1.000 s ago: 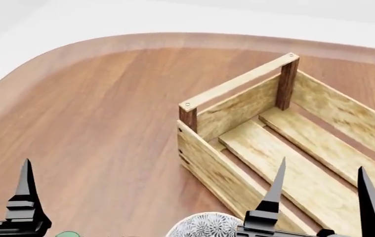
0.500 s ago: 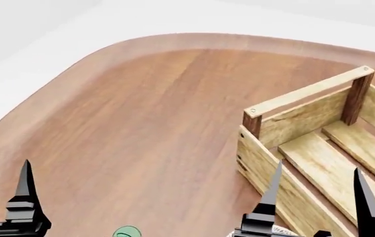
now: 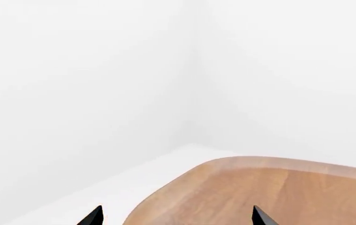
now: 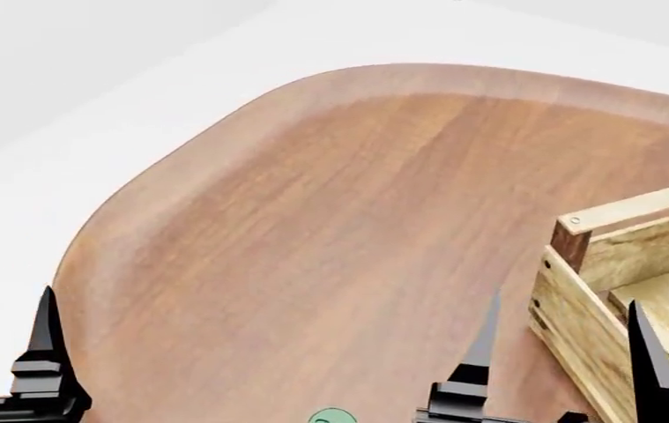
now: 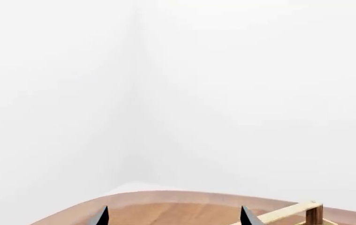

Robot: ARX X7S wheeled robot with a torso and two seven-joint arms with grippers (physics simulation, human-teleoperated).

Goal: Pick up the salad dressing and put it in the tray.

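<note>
- Head view showed a wooden table (image 4: 310,220) filling the frame, white room behind.
- Salad dressing (image 4: 330,416) peeked at bottom centre; tray (image 4: 598,291) lower right.
- No writing readable.
- Right gripper (image 4: 569,352) gaped empty; left gripper (image 3: 174,216) likewise.

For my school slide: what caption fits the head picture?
Both open grippers hover above a wooden table, salad dressing barely showing, tray at right.

A bare simulated test room rather than a furnished home or shop. A rounded wooden table (image 4: 346,229) with a raised lip fills the head view; beyond its far edge lie only a plain white floor and featureless white walls meeting in a corner (image 3: 193,70). A light-wood slatted tray (image 4: 616,291) stands on the table's right side.
</note>
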